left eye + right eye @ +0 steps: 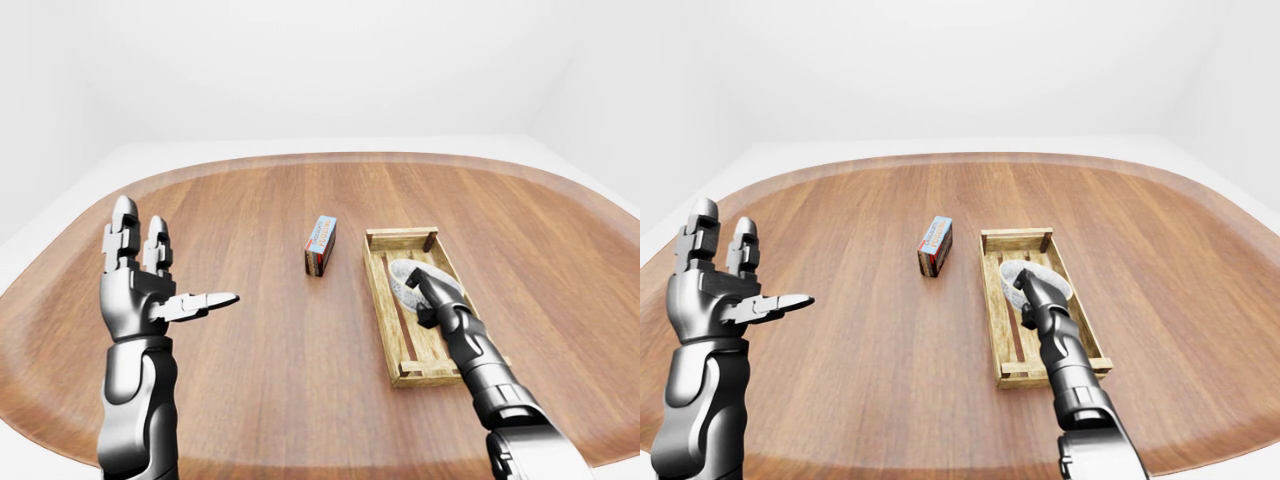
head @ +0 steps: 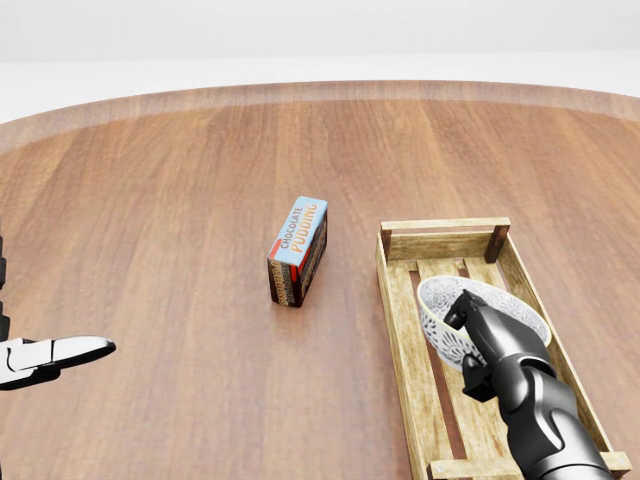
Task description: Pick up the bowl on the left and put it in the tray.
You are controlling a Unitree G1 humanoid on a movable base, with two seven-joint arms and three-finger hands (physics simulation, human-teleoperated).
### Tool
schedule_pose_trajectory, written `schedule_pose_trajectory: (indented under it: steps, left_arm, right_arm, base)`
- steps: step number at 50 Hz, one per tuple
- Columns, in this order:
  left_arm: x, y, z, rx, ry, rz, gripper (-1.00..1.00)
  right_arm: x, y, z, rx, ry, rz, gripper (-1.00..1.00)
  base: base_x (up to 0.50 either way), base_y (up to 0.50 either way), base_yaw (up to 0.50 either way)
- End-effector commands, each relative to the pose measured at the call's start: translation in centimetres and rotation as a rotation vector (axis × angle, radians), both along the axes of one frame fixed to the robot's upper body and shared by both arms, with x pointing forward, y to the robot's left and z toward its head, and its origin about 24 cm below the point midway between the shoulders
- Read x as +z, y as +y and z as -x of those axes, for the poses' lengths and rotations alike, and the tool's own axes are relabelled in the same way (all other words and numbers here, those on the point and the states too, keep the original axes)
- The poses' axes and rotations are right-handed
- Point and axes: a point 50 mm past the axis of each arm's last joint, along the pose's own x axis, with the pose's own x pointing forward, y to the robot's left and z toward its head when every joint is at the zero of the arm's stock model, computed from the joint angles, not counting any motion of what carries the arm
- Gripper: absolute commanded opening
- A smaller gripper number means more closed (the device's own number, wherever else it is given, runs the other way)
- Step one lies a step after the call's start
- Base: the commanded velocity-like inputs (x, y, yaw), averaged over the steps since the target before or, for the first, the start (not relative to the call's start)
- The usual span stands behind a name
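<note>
Head view: right hand (image 2: 495, 345) is clenched on the rim of the bowl (image 2: 438, 325), with dark fingers wrapped over the edge nearest the bottom of the view
Bowl: white with a dark pattern on the outer wall; it sits tilted, not level
Bowl location: inside the tray (image 2: 400, 340), between the two long rails, around mid-length; cannot tell whether its base touches the slats
Tray: slatted wooden crate at the right of the head view, long side running top to bottom, lying flat on the surface (image 2: 150, 220)
Right arm: comes in from the bottom right and lies over the lower half of the tray
Left hand (image 1: 135, 300): raised at the left of the left-eye view, released, fingers straight up and thumb pointing right; it grasps nothing and is well apart from the tray
Pudding box (image 2: 297, 252): blue and red, lettered "chocolate pudding", standing on a long edge just left of the tray's upper end, apart from it
Surface: round brown wood top, pale floor beyond its edge
</note>
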Motion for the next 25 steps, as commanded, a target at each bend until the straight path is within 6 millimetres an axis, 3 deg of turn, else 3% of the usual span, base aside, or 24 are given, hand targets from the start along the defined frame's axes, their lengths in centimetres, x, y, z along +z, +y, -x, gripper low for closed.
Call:
schedule_pose_trajectory:
  steps: [1,25]
  left_arm:
    - [0.0,0.0,0.0,0.000,0.001,0.002,1.00]
    - [0.0,0.0,0.0,-0.002,-0.001,0.002,1.00]
  right_arm:
    - [0.2,0.1,-0.3,0.008,-0.003,0.027,-1.00]
    - [-1.5,0.5,0.1,-0.021,0.035,0.034,-1.00]
  base:
    - [0.00,0.00,0.00]
    - [0.00,0.00,0.00]
